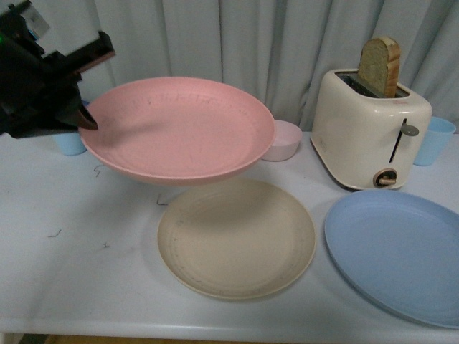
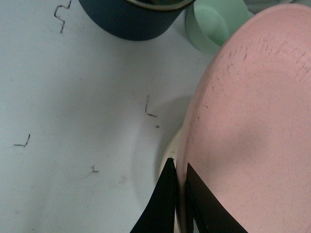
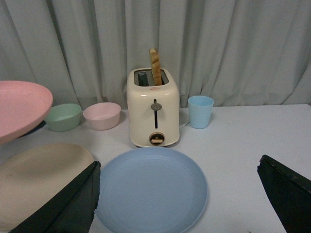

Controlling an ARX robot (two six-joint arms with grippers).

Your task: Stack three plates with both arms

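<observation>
The pink plate hangs in the air above the table, its near rim overlapping the far edge of the beige plate, which lies flat below. My left gripper is shut on the pink plate's left rim; in the left wrist view its black fingers pinch that rim. To the right of the beige one, the blue plate lies flat on the table. My right gripper is open, fingers wide apart, hovering near the blue plate. It does not show in the front view.
A cream toaster with a bread slice stands at the back right, a light blue cup beside it. A small pink bowl sits behind the pink plate. A green bowl and a dark container stand at the back left.
</observation>
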